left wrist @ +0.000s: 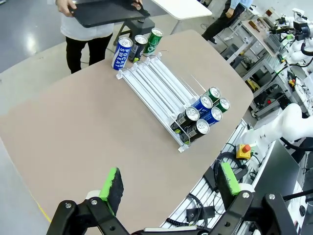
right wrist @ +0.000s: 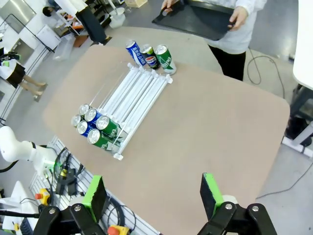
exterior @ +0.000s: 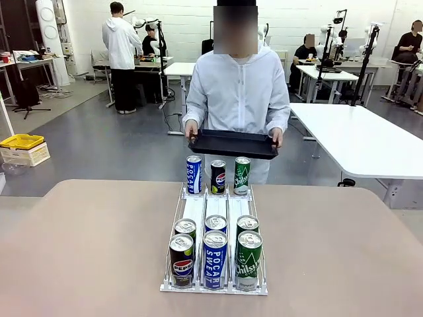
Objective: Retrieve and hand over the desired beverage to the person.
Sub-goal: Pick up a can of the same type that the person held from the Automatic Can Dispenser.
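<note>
A white three-lane rack (exterior: pixel 216 206) lies along the middle of the tan table (exterior: pixel 79 251). At its near end stand several cans, with a black Pepsi (exterior: pixel 181 259), a blue Pocari Sweat (exterior: pixel 215 259) and a green Chilsung (exterior: pixel 248 260) in front. Past its far end stand a Pocari can (exterior: pixel 193 174), a Pepsi can (exterior: pixel 218 177) and a green can (exterior: pixel 242 176). The person (exterior: pixel 236 92) stands at the far edge holding a black tray (exterior: pixel 232 143) in both hands. My left gripper (left wrist: pixel 170 183) hangs open high above the table's near side. My right gripper (right wrist: pixel 153 193) is open too, with nothing in it.
A white table (exterior: pixel 357 139) stands to the person's left, and a yellow bin (exterior: pixel 21 140) sits on the floor at far left. Bare tan tabletop lies on both sides of the rack. Cables and a red stop button (left wrist: pixel 243 148) sit below the table's near edge.
</note>
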Robot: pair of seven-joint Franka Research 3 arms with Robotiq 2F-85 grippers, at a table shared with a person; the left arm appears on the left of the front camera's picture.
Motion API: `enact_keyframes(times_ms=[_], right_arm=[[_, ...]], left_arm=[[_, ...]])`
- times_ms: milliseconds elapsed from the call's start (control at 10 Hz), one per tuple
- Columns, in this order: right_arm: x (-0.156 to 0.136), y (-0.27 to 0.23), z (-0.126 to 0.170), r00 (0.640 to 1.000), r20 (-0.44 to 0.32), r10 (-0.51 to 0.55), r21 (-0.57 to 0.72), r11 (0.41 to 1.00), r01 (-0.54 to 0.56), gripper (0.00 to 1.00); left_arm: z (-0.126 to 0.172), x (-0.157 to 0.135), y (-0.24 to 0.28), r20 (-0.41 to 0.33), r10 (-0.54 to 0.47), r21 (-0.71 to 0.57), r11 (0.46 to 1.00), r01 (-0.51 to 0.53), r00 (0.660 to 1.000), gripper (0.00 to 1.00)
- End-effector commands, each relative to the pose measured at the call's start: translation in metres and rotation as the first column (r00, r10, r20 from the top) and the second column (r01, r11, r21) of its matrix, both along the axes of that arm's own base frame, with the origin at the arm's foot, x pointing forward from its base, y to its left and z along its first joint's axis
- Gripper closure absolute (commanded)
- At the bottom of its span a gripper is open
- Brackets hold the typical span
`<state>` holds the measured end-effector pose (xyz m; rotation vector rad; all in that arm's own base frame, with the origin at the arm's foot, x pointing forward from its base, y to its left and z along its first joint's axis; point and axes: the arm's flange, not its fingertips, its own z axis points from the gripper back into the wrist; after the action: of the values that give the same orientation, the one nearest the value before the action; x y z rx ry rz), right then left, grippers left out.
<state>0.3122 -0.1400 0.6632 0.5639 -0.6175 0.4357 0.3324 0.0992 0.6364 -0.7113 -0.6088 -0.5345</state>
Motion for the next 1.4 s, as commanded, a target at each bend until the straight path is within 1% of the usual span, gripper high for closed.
enact_keyframes(times_ms=[0, 1300], right_arm=[[0.0022, -0.0001, 0.0002, 1.0, 0.008, 0.003, 0.013, 1.0, -0.003, 0.0], [0.0022, -0.0001, 0.0002, 1.0, 0.008, 0.003, 0.013, 1.0, -0.003, 0.0]], left_arm=[[0.0015, 0.0011, 0.0013, 0.016, -0.011, -0.013, 1.0, 0.011, 1.0, 0.0], [0.0015, 0.0011, 0.0013, 0.016, -0.011, -0.013, 1.0, 0.011, 1.0, 0.0]])
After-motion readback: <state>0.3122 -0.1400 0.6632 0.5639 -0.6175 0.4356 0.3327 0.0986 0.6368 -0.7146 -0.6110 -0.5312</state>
